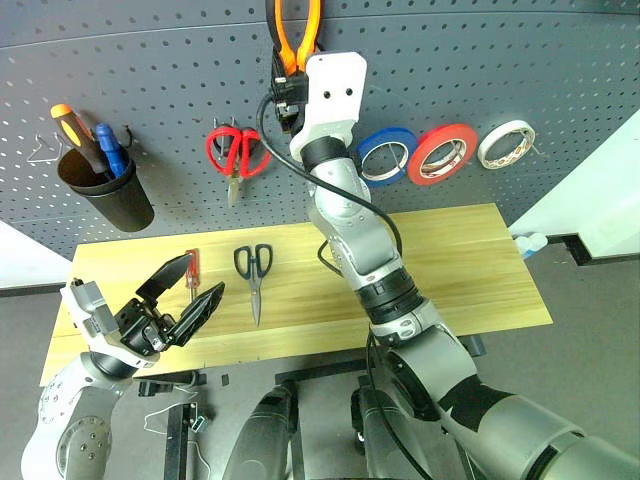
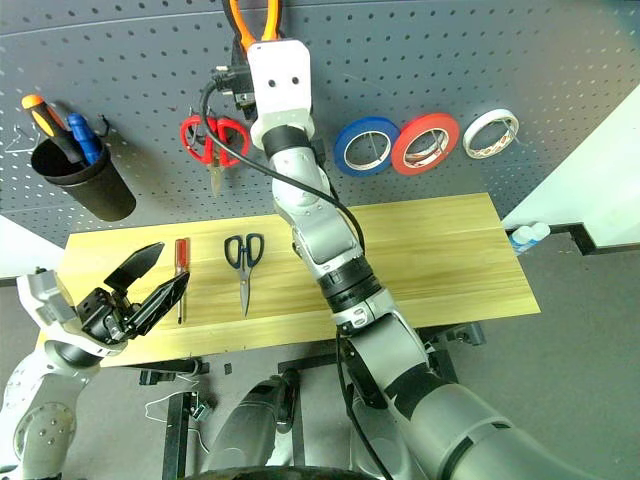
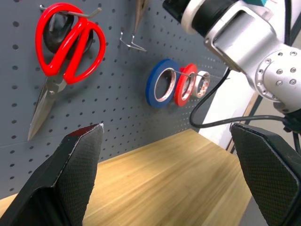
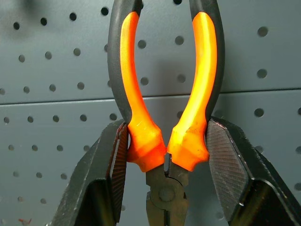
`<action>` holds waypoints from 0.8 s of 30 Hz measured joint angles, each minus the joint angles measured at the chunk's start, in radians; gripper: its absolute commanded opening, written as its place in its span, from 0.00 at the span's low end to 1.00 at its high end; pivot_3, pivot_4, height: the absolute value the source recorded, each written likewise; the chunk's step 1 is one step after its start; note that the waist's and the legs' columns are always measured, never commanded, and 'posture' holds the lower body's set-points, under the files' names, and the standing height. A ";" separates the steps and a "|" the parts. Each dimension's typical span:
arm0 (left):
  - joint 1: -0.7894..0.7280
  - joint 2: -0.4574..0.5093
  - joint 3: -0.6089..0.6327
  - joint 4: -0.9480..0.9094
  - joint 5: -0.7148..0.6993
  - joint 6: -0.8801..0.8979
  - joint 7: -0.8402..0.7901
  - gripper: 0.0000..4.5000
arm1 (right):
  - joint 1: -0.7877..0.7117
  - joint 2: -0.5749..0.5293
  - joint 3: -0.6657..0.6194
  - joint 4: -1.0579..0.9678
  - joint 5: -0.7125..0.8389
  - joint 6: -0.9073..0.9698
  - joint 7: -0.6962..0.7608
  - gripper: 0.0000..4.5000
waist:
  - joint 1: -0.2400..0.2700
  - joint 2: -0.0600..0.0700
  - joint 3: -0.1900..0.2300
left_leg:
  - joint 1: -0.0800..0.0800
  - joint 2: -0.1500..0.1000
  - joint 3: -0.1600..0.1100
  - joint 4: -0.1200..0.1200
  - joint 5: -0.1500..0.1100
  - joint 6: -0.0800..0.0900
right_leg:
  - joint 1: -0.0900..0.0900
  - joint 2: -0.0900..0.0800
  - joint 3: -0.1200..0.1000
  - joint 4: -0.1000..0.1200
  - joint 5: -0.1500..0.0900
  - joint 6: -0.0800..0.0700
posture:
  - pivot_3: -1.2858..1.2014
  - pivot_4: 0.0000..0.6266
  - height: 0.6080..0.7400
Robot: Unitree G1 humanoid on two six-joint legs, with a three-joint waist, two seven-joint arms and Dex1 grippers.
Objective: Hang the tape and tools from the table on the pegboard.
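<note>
- Pliers [image 4: 164, 141] with orange-and-black handles are held nose-down in the right gripper [image 4: 164, 155], its ribbed black pads pressed on the flared handle bases, handles raised against the dark grey pegboard [image 1: 500, 70].
- The left gripper [image 1: 180, 295] is seen spread wide and empty, well above the near left corner of the table [image 1: 470, 270].
- A slip is judged possible: the smooth, tapering handle bases are pinched from two sides only, and a hook that is missed or caught by one handle alone could tip the pliers out.
- On the board, the glossy red tape roll [image 1: 442, 153] is already hung between a blue roll [image 1: 387, 155] and a white roll [image 1: 505, 143].
- On the light, grained wood, black-handled scissors [image 1: 254, 275] and a slim red-handled screwdriver [image 1: 192, 272] lie waiting.
</note>
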 measured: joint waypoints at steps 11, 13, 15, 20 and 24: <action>0.044 0.002 0.003 -0.031 -0.018 0.017 0.002 1.00 | 0.002 0.000 0.003 0.040 0.014 -0.027 0.009 0.47 | 0.000 0.001 0.001 | 0.000 0.000 0.000 -0.001 0.000 0.000 | 0.000 0.000 0.001 -0.001 0.000 0.000 | 0.56 0.49 1.00; 0.044 0.003 0.003 -0.031 -0.019 0.018 0.002 1.00 | 0.001 -0.001 -0.001 0.053 0.014 -0.033 0.010 0.47 | 0.000 0.001 0.001 | 0.000 0.000 0.000 -0.001 0.000 0.000 | 0.000 0.000 0.001 -0.001 0.000 0.000 | 0.56 0.49 1.00; 0.044 0.003 0.003 -0.031 -0.019 0.021 0.002 1.00 | 0.001 -0.001 -0.008 0.057 0.013 -0.040 0.010 0.47 | 0.000 0.001 0.001 | 0.000 0.000 0.000 -0.001 0.000 0.000 | 0.000 0.000 0.001 -0.001 0.000 0.000 | 0.57 0.49 1.00; 0.042 0.008 0.004 -0.032 -0.023 0.025 0.002 1.00 | 0.001 -0.001 -0.017 0.062 0.009 -0.051 0.008 0.47 | 0.000 0.001 0.001 | 0.000 0.000 0.000 -0.003 0.000 0.000 | -0.001 0.000 0.001 -0.002 0.000 0.000 | 0.57 0.50 1.00; 0.047 0.009 0.004 -0.032 -0.032 0.025 0.002 1.00 | 0.001 -0.001 -0.022 0.076 -0.005 -0.069 0.007 0.47 | 0.000 0.001 0.001 | 0.000 0.000 0.000 -0.004 0.000 0.000 | -0.001 0.000 0.001 -0.002 0.000 0.000 | 0.57 0.50 1.00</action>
